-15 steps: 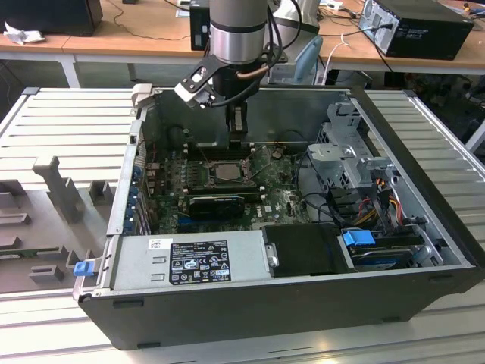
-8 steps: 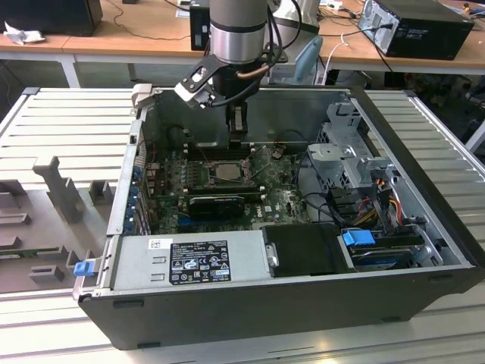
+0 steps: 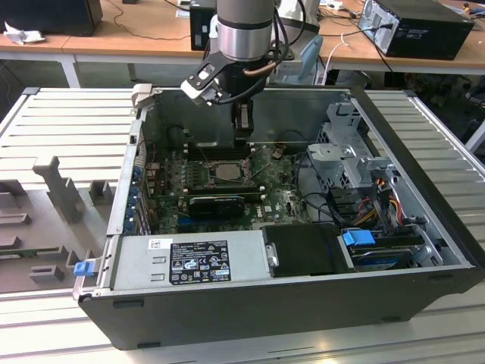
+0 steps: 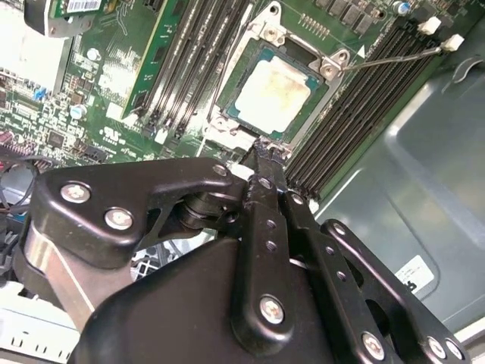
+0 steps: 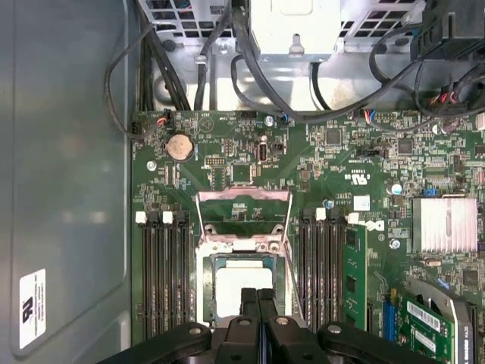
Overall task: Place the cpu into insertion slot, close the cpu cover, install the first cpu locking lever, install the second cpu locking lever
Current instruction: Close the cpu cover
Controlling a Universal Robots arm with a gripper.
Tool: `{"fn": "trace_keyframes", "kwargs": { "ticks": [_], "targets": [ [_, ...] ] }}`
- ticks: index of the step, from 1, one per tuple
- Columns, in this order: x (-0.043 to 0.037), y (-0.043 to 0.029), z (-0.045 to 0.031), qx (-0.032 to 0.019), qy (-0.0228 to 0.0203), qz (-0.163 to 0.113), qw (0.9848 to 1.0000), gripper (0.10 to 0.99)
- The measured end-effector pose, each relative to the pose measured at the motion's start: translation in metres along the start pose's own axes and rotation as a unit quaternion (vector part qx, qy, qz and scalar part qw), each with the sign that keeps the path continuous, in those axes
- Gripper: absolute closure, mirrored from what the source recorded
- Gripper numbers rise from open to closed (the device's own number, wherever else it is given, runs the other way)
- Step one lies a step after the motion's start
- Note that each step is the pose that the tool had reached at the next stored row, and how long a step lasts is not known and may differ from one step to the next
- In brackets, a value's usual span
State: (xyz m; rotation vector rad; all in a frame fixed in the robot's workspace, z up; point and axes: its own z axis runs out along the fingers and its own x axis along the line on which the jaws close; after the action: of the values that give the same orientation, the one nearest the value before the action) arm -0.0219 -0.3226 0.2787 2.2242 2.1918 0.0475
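Grey ribbed metal forms the table (image 3: 68, 121) at the exterior view's left; grey moulded fixtures (image 3: 64, 193) rest on it. A black computer case (image 3: 303, 311) lies open on the table and takes up the centre and right of the frame. Along the case's near wall, left of centre, sits a silver power supply (image 3: 144, 262).

Behind the power supply lies the green circuit board (image 3: 280, 201). The insertion slot (image 5: 209, 284) is set in this board, near frame centre. The cpu (image 3: 226, 171) (image 4: 274, 95) (image 5: 229, 292) is seated flat in the slot, its silver face uncovered.

The cpu cover (image 5: 242, 196) stands swung back from the slot, with green board visible through its opening. One wire locking lever (image 4: 394, 57) slants away from a slot corner, across the memory slots (image 4: 356, 114).

The gripper (image 3: 242, 129) (image 4: 265, 148) (image 5: 258, 296) hangs just above the cpu in the frame. Its fingers are pressed together, with a thin seam between them. Contact between the fingertips and the slot's edge cannot be determined.

A metal drive cage (image 3: 348, 155) occupies the case's right side.
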Motion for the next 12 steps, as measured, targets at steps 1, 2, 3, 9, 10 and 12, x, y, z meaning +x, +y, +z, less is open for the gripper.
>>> {"fn": "trace_keyframes", "kwargs": {
  "ticks": [1, 2, 3, 9, 10, 12],
  "targets": [
    [0.0, 0.0012, 0.0, 0.0, 0.0, 0.0, 1.0, 0.98],
    [0.0001, 0.0024, 0.0001, 0.0, 0.0, 0.0, 1.0, 0.98],
    [0.0001, 0.0035, 0.0001, 0.0, 0.0, 0.0, 1.0, 0.98],
    [0.0003, 0.0175, 0.0006, 0.0, 0.0, 0.0, 1.0, 0.98],
    [0.0003, 0.0191, 0.0007, 0.0, 0.0, 0.0, 1.0, 0.98],
    [0.0003, 0.0206, 0.0007, 0.0, 0.0, 0.0, 1.0, 0.98]
  ]
}}
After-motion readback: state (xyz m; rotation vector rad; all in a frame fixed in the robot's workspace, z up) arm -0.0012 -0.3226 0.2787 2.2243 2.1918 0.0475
